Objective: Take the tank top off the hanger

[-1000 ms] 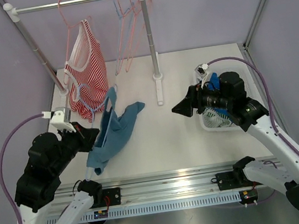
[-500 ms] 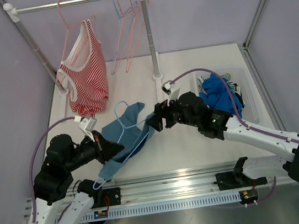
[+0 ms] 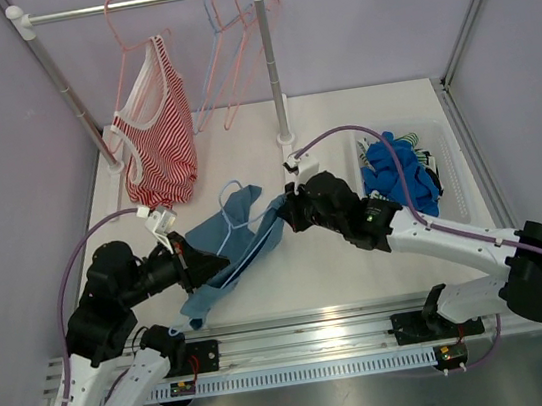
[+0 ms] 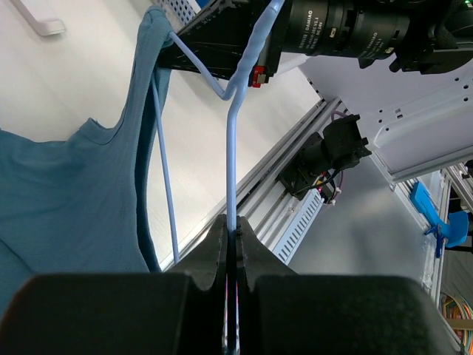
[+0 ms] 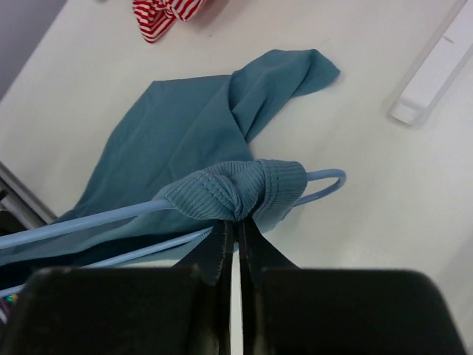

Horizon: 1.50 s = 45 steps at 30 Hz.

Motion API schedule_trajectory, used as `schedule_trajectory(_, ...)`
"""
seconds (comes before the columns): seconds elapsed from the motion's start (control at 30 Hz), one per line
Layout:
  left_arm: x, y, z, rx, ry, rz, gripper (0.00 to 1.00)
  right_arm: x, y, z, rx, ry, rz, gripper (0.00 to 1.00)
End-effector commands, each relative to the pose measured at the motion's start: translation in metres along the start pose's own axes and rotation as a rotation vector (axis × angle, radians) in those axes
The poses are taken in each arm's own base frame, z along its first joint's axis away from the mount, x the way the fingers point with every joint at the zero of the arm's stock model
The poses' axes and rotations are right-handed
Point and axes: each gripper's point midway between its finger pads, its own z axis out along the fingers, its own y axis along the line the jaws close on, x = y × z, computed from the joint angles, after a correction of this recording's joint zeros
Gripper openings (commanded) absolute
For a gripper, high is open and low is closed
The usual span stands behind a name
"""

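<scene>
- Back left: red striped top (image 3: 157, 143) hangs on the rail (image 3: 137, 2). Not involved in this step.
- Left fingers (image 4: 229, 233) are clamped on the light blue hanger (image 4: 231, 148) wire, holding it well above the table (image 3: 360, 120).
- Teal tank top (image 5: 185, 140) is on the hanger between the two arms. The body drapes down onto the table and the straps are looped over the hanger shoulders.
- Right fingers (image 5: 230, 235) are pinched shut on the bunched strap at one hanger shoulder.
- Progress: early-mid, I'd say. Both grips are set, but no strap is off yet.
- Left to do: slide the pinched strap off the shoulder end, free the other strap, then pull the garment clear of the hanger.
</scene>
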Motion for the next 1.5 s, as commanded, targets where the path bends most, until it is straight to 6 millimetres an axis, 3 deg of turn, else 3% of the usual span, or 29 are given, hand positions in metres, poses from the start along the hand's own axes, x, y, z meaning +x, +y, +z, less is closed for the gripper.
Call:
schedule_trajectory(0.0, -0.012, -0.011, 0.001, 0.050, -0.032, 0.047, 0.00, -0.034, 0.000, 0.000, 0.049, -0.096, -0.024, 0.00)
schedule_trajectory(0.1, -0.009, -0.005, 0.000, 0.022, -0.025, 0.052, 0.00, -0.039, -0.021, -0.006, 0.162, -0.122, -0.045, 0.00)
schedule_trajectory(0.2, -0.005, 0.000, 0.000, -0.001, -0.006, 0.061, 0.00, -0.047, -0.055, -0.016, 0.334, -0.137, -0.068, 0.00)
schedule_trajectory(0.23, -0.003, -0.001, 0.000, 0.012, 0.001, 0.067, 0.00, -0.050, -0.075, -0.017, 0.402, -0.135, -0.064, 0.00)
schedule_trajectory(0.33, 0.000, -0.005, 0.000, 0.041, 0.016, 0.073, 0.00, -0.049, -0.106, -0.018, 0.479, -0.115, -0.044, 0.00)
schedule_trajectory(0.37, -0.001, -0.006, 0.002, 0.049, 0.018, 0.074, 0.00, -0.052, -0.126, -0.019, 0.519, -0.117, -0.011, 0.00)
schedule_trajectory(0.4, -0.001, -0.006, 0.002, 0.052, 0.017, 0.076, 0.00, -0.052, -0.130, -0.020, 0.522, -0.113, -0.003, 0.00)
schedule_trajectory(0.5, -0.007, -0.013, 0.006, 0.096, 0.010, 0.077, 0.00, -0.054, -0.128, -0.022, 0.476, -0.108, 0.003, 0.00)
schedule_trajectory(0.6, -0.023, -0.026, 0.010, 0.164, -0.047, 0.087, 0.00, -0.059, -0.108, -0.030, 0.363, -0.107, -0.001, 0.00)
schedule_trajectory(0.63, -0.025, -0.026, 0.013, 0.176, -0.069, 0.078, 0.00, -0.066, -0.094, -0.042, 0.293, -0.134, 0.011, 0.00)
schedule_trajectory(0.7, -0.051, -0.049, 0.013, 0.280, -0.190, 0.105, 0.00, -0.069, -0.086, -0.056, 0.247, -0.163, 0.022, 0.00)
schedule_trajectory(0.73, -0.059, -0.056, 0.013, 0.313, -0.233, 0.111, 0.00, -0.081, -0.076, -0.076, 0.202, -0.215, 0.028, 0.00)
schedule_trajectory(0.8, -0.082, -0.082, 0.010, 0.435, -0.355, 0.170, 0.00, -0.089, -0.069, -0.096, 0.164, -0.247, 0.032, 0.00)
schedule_trajectory(0.83, -0.097, -0.105, 0.001, 0.516, -0.451, 0.225, 0.00, -0.097, -0.057, -0.113, 0.106, -0.281, 0.023, 0.00)
schedule_trajectory(0.9, -0.107, -0.124, -0.005, 0.592, -0.539, 0.279, 0.00, -0.103, -0.047, -0.127, 0.054, -0.308, 0.016, 0.00)
schedule_trajectory(0.93, -0.121, -0.131, -0.007, 0.607, -0.625, 0.306, 0.00, -0.106, -0.034, -0.139, -0.016, -0.326, 0.006, 0.00)
schedule_trajectory(1.03, -0.127, -0.162, -0.005, 0.685, -0.735, 0.388, 0.00, -0.106, -0.015, -0.152, -0.122, -0.340, -0.019, 0.00)
schedule_trajectory(1.1, -0.139, -0.166, -0.001, 0.641, -0.828, 0.446, 0.00, -0.102, -0.012, -0.154, -0.141, -0.328, -0.021, 0.00)
schedule_trajectory(1.13, -0.143, -0.176, -0.009, 0.671, -0.892, 0.457, 0.00, -0.100, -0.012, -0.153, -0.146, -0.318, -0.021, 0.00)
schedule_trajectory(1.2, -0.152, -0.173, -0.002, 0.626, -0.959, 0.476, 0.00, -0.088, -0.010, -0.149, -0.169, -0.279, -0.021, 0.00)
schedule_trajectory(1.33, -0.203, -0.143, 0.012, 0.333, -1.018, 0.347, 0.00, -0.072, -0.025, -0.142, -0.101, -0.238, -0.010, 0.00)
schedule_trajectory(1.47, -0.220, -0.111, 0.016, 0.085, -0.978, 0.327, 0.00, -0.069, -0.029, -0.150, -0.077, -0.225, -0.029, 0.00)
